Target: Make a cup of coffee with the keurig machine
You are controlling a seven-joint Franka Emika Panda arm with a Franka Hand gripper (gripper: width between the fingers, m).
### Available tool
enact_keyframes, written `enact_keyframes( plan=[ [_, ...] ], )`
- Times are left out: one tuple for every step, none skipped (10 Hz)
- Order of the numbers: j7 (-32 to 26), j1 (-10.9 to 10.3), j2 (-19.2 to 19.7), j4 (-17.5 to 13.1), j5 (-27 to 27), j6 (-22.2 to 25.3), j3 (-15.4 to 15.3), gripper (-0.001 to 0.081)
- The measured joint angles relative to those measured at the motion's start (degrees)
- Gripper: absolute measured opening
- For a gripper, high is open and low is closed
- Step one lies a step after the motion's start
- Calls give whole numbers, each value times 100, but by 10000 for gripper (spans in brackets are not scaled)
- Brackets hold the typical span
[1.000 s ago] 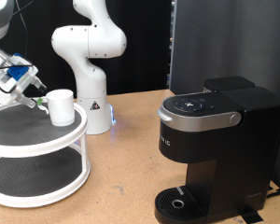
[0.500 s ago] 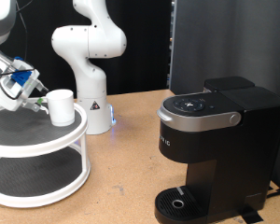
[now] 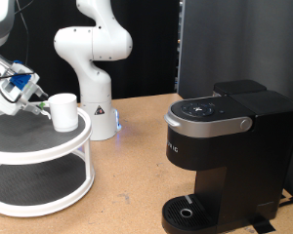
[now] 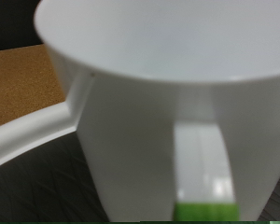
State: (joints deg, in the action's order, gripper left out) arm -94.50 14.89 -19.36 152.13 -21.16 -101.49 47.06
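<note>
On the top tier of the white round shelf (image 3: pixel 49 146), at the exterior view's left, the gripper (image 3: pixel 37 103) sits right against the cup (image 3: pixel 63 110), lined up on its handle (image 4: pixel 203 163) (the fingers have not closed). The keurig machine (image 3: pixel 223 146) waits well apart. A shallow bite could tip the cup off the shelf.

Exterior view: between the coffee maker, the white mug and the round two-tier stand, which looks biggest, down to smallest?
1. Coffee maker, largest, though it sits nearer the camera.
2. Two-tier stand, partly cut off by the picture's edge.
3. White mug, clearly smallest, standing on the stand's top shelf.
</note>
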Motion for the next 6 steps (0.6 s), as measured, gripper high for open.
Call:
enact_keyframes(
  plan=[
    [-67,2,2,7,3,0,49,675],
    [-115,4,2,8,7,0,91,534],
    [-149,5,2,3,7,0,121,400],
    [-179,5,2,1,8,0,147,400],
    [-203,5,3,4,19,0,184,219],
    [-215,6,3,2,24,0,209,87]
  ],
)
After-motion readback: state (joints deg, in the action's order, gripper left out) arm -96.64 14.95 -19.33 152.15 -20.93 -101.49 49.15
